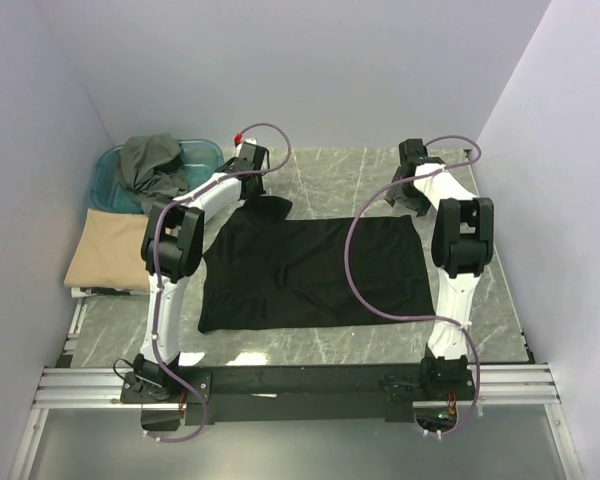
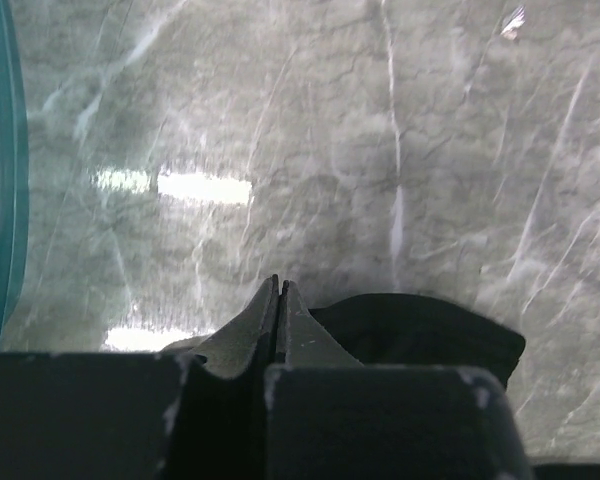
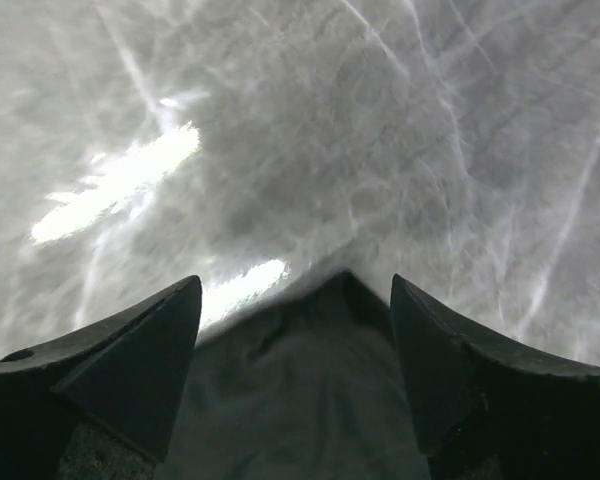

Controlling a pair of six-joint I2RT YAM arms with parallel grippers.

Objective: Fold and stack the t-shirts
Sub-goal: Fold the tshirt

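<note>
1. Top view: the black t-shirt (image 1: 315, 270) lies flat mid-worktop with its long axis running left-right. The tan t-shirt (image 1: 105, 250) sits folded at the left edge, and the grey-olive t-shirt (image 1: 152, 160) is heaped in the teal tub (image 1: 108, 175) at the far-left corner. The left arm (image 1: 175, 245) reaches to the black one's far-left sleeve and the right arm (image 1: 460, 235) to its far-right corner. The fingers are too small to read here.
2. Left wrist: the left gripper (image 2: 279, 285) is clenched tight, tips pressed together. The black sleeve bulges just right of and below them. I can't tell if any cloth is actually pinched, since the finger bodies hide that spot. The tub is cut off at the frame's left edge.
3. Right wrist: the right gripper (image 3: 295, 290) is released wide, and the shirt corner pokes up between the fingers from underneath. I'd guess it's a straight drop and close from here. Its height above the cloth is hard to judge.
</note>
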